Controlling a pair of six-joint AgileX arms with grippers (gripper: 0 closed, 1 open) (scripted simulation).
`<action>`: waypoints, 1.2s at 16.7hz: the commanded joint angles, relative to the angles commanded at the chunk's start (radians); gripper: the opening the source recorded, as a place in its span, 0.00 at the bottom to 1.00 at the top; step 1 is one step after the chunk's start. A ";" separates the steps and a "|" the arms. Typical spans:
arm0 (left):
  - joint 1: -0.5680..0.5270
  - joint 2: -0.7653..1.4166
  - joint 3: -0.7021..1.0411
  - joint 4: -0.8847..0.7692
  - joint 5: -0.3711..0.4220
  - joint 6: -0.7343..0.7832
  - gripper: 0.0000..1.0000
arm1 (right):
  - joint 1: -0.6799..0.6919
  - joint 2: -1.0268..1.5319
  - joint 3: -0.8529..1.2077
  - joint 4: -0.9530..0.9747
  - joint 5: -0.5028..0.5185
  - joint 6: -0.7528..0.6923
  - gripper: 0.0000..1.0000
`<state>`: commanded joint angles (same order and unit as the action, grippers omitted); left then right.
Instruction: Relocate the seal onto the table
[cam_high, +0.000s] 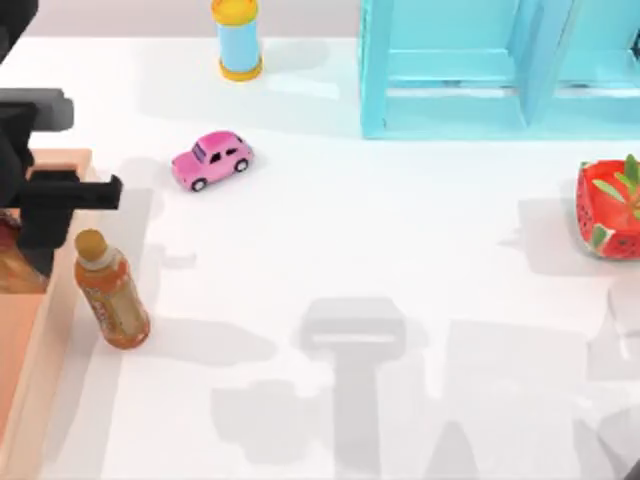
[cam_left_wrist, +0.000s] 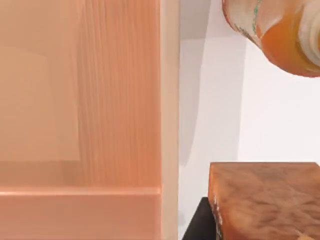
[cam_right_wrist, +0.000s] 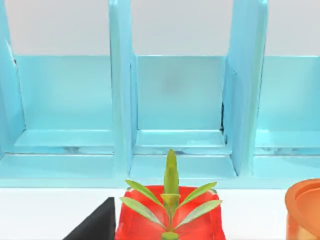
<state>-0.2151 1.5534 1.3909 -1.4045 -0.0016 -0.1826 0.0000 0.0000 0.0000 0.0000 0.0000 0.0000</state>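
Observation:
The seal (cam_left_wrist: 265, 197) is a tan-brown block, close up in the left wrist view with a black finger (cam_left_wrist: 199, 225) against its side. From above, a small brown-red part of the seal (cam_high: 10, 262) peeks out under my left arm at the far left. My left gripper (cam_high: 25, 250) is shut on it, above the wooden tray's right rim (cam_left_wrist: 169, 100), where the tray meets the white table (cam_high: 350, 230). The seal's red top is hidden. My right arm stays parked at the right, facing the shelf.
An amber bottle (cam_high: 112, 300) stands just right of the tray (cam_high: 45, 330), very near my left gripper. A pink toy car (cam_high: 212, 160), a blue can (cam_high: 238, 40), a cyan shelf (cam_high: 500, 70) and a red plant pot (cam_high: 610, 210) stand farther off. An orange pot (cam_right_wrist: 305, 210) sits beside the plant.

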 joint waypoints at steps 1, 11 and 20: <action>-0.023 0.003 0.013 -0.018 0.003 -0.004 0.00 | 0.000 0.000 0.000 0.000 0.000 0.000 1.00; -0.492 0.454 0.350 -0.034 0.004 -0.346 0.00 | 0.000 0.000 0.000 0.000 0.000 0.000 1.00; -0.580 0.721 0.521 0.197 0.004 -0.581 0.00 | 0.000 0.000 0.000 0.000 0.000 0.000 1.00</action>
<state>-0.7952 2.2742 1.9121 -1.2076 0.0020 -0.7640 0.0000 0.0000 0.0000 0.0000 0.0000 0.0000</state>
